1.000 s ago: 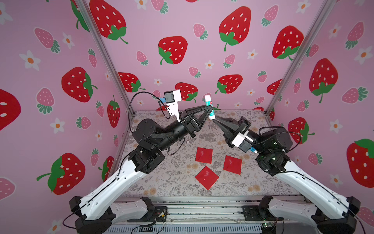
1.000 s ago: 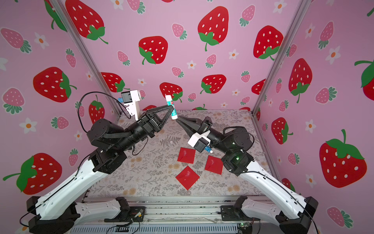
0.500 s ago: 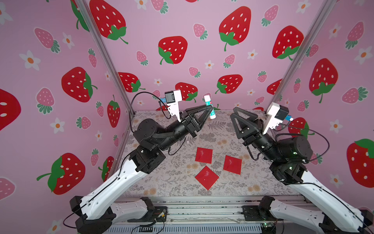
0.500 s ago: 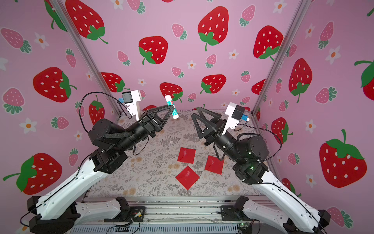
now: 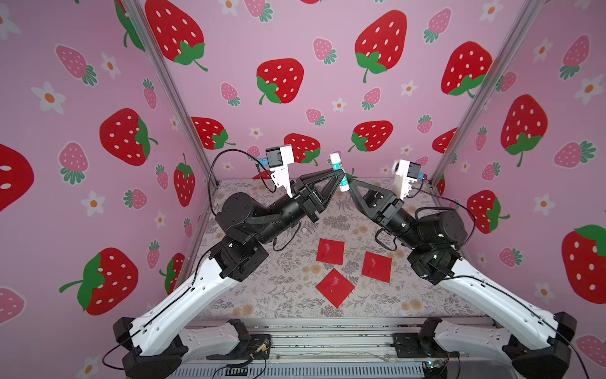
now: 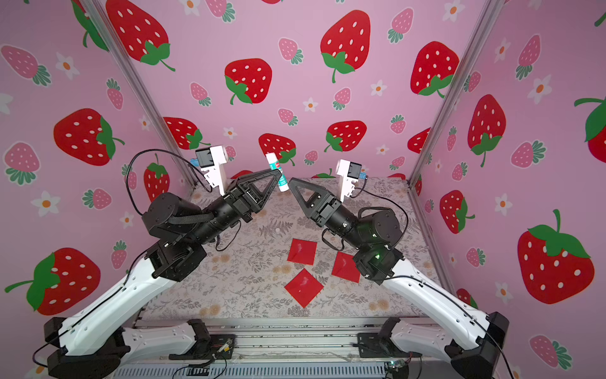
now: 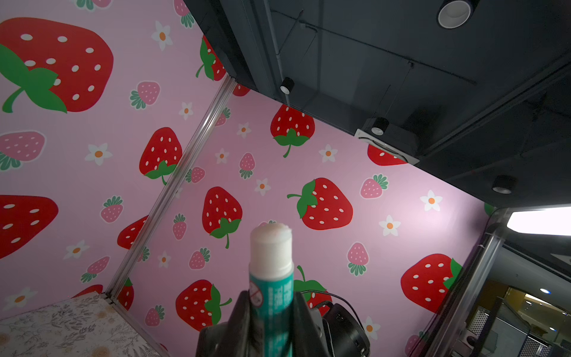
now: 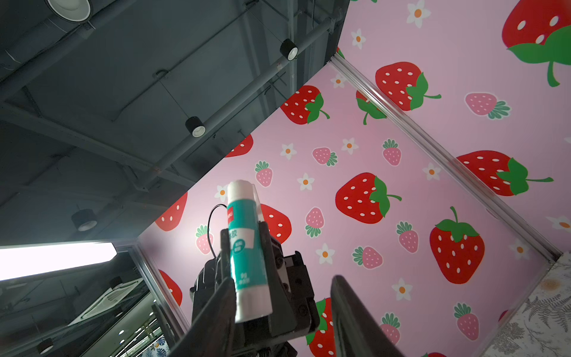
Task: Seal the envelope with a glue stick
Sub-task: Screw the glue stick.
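The glue stick [image 5: 342,181] is held high in the air, well above the table [image 5: 278,279]. It is pinched round its green middle by the left gripper [image 6: 277,175], which is closed tight on it. The stick is stood nearly straight up. In both top views its long side is seen running from 11 o'clock to 5 o'clock. A white end is left bare at the top and another at the bottom.

The right gripper [image 5: 353,184] is spread apart, and nothing is held in it. Its tips are pointed at the stick from just beside it. From those tips the bottom white end is found at about 8 o'clock, very near. Whether it is touched cannot be told.

The next move is judged to be a grab of that bottom end by the right gripper. Only the ends can be taken, since the middle is covered by the left fingers [image 8: 269,244]. Whether a cap is on the top cannot be told.

Three red envelopes [image 5: 335,287] are laid flat on the table, at 6 o'clock from the stick and well apart from it. One is partly hidden by the right arm [image 6: 377,229] in a top view. Nothing is seen between the stick and the envelopes.
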